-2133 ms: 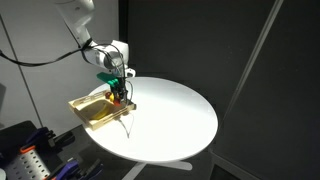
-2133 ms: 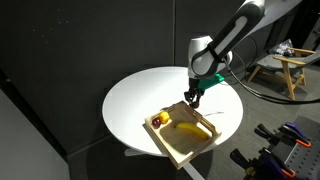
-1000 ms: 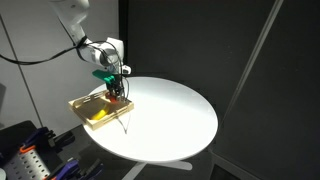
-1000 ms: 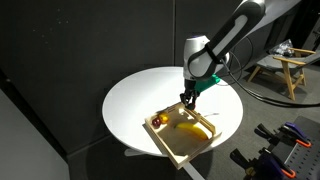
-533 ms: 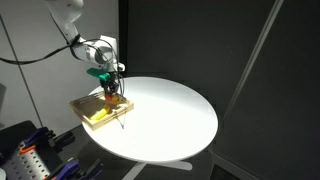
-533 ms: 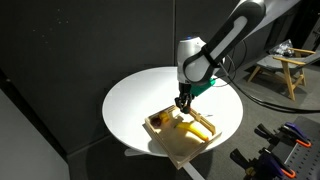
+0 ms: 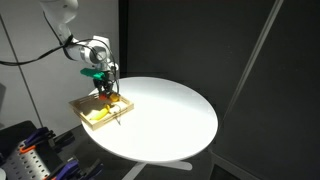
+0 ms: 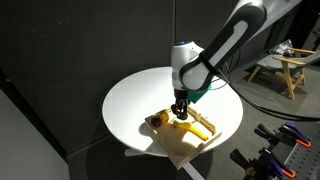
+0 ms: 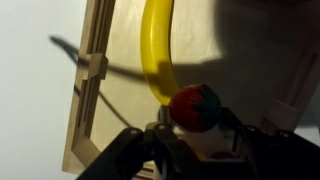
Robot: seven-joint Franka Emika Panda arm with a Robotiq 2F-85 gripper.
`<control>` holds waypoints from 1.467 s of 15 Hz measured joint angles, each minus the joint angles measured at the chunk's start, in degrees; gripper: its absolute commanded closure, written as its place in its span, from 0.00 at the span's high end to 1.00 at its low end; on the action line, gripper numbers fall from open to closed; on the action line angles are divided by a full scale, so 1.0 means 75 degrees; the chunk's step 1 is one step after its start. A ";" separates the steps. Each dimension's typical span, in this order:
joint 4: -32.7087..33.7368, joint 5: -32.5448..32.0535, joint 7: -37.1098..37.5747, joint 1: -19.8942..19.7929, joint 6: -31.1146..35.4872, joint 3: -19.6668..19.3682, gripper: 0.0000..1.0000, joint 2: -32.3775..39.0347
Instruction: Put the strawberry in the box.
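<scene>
While you've got the strawberry [image 9: 195,107] clamped in the tool [image 9: 197,128], you're sitting right over the box [image 9: 90,85]. Wrist view shows the box's wood floor under the fruit, w/ the banana [image 9: 157,50] lying inside the box and its near end just beside the berry. In both exterior views the tool [image 8: 180,112] hangs well above the box [image 8: 172,148], higher than its walls. The box sits toward one edge of the round white tabletop [image 8: 135,90].

So this looks like the release step, and the task is nearly done. To do it well, I'd say don't let go from up high; the berry is small and round, so it'll prob. roll or bounce off the banana. Nudge a touch away from the banana toward bare box floor, then ease down till the berry is close to the wood.

Can't tell exact clearance from these views, so go slow. Part the fingers gently, and no sideways motion while you do. Then lift straight up, clear of the box walls, and check the berry stayed inside the box.
</scene>
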 measured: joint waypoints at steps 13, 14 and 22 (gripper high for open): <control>-0.0006 -0.0009 -0.0013 0.0234 -0.0005 0.0247 0.98 0.0147; -0.0006 -0.0009 -0.0014 0.0234 -0.0005 0.0247 1.00 0.0158; -0.0016 0.0012 0.0183 0.0140 -0.0141 0.0222 1.00 0.0109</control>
